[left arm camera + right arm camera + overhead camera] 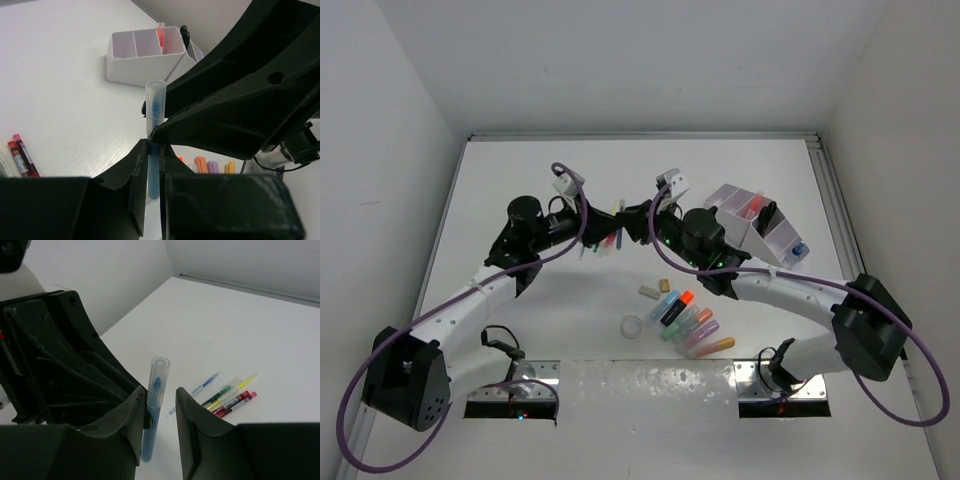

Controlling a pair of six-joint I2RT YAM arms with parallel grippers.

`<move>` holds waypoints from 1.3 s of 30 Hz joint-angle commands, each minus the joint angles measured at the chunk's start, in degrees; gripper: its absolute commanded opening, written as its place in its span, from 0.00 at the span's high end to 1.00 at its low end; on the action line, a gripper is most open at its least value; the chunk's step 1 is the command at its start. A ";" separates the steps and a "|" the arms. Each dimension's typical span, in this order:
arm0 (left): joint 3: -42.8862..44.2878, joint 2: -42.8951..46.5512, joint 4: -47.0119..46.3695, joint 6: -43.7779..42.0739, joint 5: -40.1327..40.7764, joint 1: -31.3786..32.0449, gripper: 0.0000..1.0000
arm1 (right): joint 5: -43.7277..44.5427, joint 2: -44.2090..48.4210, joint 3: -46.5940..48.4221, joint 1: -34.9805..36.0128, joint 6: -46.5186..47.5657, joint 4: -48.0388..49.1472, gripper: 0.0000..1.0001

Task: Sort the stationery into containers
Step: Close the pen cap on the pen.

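Blue pen (155, 112): thin, stiff plastic barrel under a clear cap. Probably very light and a little slick, so apt to swivel or slip if pinched close to either end. Best taken on the bare barrel just below the cap, pads square across, clear of the fingers gripping lower down.

Held upright in the air, cap on top, above the middle of the table (570, 170) and well apart from the organizer (770, 240). Clamped low on the barrel by the left gripper (154, 150), a finger pressed against each side.

Right gripper (161, 397) set in from the opposite side, spread around the same pen higher up. One finger touching the barrel, the other standing just apart, with a strip of table showing in the gap. Not gripping yet, by the look of it.

From above, both arms stretched forward and bent inward, wrists meeting nose to nose over the table's centre. Reads as a hand-over from left to right, with the organizer lying on the right arm's side at the far right. A red-pink item stands in one of its compartments.

Further out, loose pens (230, 395) lying flat in a small bunch beside the left arm's wrist. Highlighters (690, 320), a tape ring (634, 326) and erasers (650, 291) gathered nearer the bases, none of them sorted.
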State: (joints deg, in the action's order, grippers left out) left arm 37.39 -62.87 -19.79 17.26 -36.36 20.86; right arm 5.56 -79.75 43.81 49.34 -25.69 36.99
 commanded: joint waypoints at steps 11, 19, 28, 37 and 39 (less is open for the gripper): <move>2.16 3.99 -13.34 -3.55 1.64 -0.47 1.00 | -11.45 9.60 8.48 0.05 8.20 -21.52 0.55; 3.22 3.81 -14.22 -1.00 2.17 -0.56 1.00 | -9.61 10.67 5.41 0.05 9.78 -22.41 0.72; 4.01 4.69 -12.47 3.66 0.07 0.49 1.00 | -8.29 4.17 7.25 -0.03 9.26 -13.89 0.56; 3.75 4.69 -11.58 4.63 -0.20 1.02 1.00 | -6.18 2.40 8.04 -0.04 9.08 -10.54 0.63; 3.57 4.69 -11.50 4.72 -0.20 1.11 1.00 | -5.92 2.40 8.13 -0.12 8.82 -10.10 0.64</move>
State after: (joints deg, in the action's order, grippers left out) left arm 39.40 -59.29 -29.98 21.19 -35.70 21.45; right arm -1.48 -77.01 49.41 49.25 -16.69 22.15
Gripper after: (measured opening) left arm 0.084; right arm 0.367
